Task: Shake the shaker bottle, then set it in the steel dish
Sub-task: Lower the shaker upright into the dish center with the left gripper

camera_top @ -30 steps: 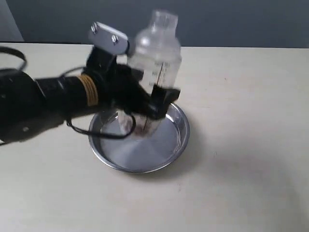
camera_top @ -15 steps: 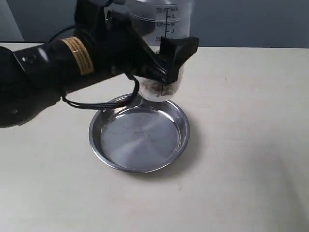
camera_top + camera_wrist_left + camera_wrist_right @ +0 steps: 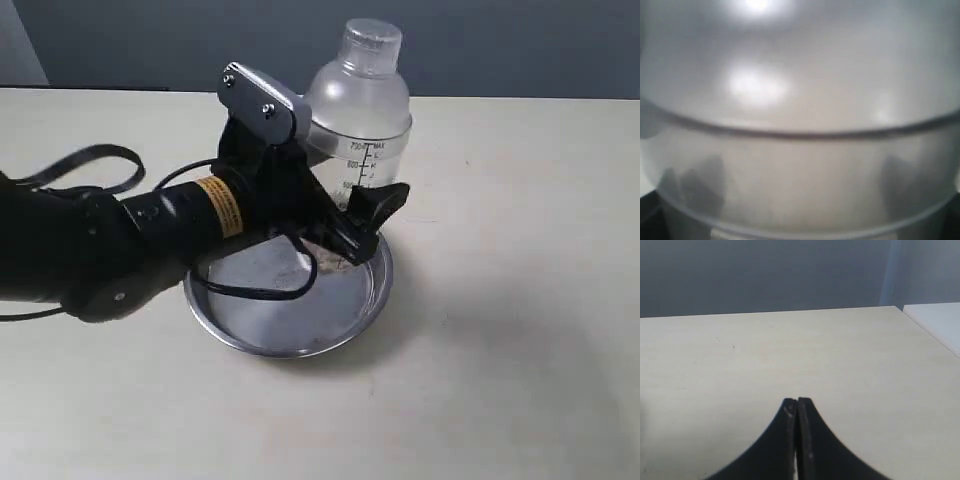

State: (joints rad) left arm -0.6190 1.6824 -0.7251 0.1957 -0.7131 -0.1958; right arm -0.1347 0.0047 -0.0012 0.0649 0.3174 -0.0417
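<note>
The frosted shaker bottle [image 3: 362, 110] stands upright over the far side of the steel dish [image 3: 250, 340], its base hidden behind the fingers, so I cannot tell whether it touches the dish. My left gripper [image 3: 340, 215] is shut on the bottle's lower body, one black finger [image 3: 372, 208] showing in front. In the left wrist view the bottle [image 3: 800, 125] fills the frame, blurred, with dark finger shapes at both sides. My right gripper [image 3: 797, 402] is shut with nothing in it, above bare table, out of the exterior view.
The left arm [image 3: 110, 250] with its cable lies across the left of the table. The beige tabletop [image 3: 520, 300] stretches right of the dish. In the right wrist view the table's far edge [image 3: 790, 312] meets a grey wall, with a white surface [image 3: 940, 320] beside it.
The bottle was in the air above the dish, then lifted high half a second ago, and has now come back down over the dish's far side, still held by the left gripper.
</note>
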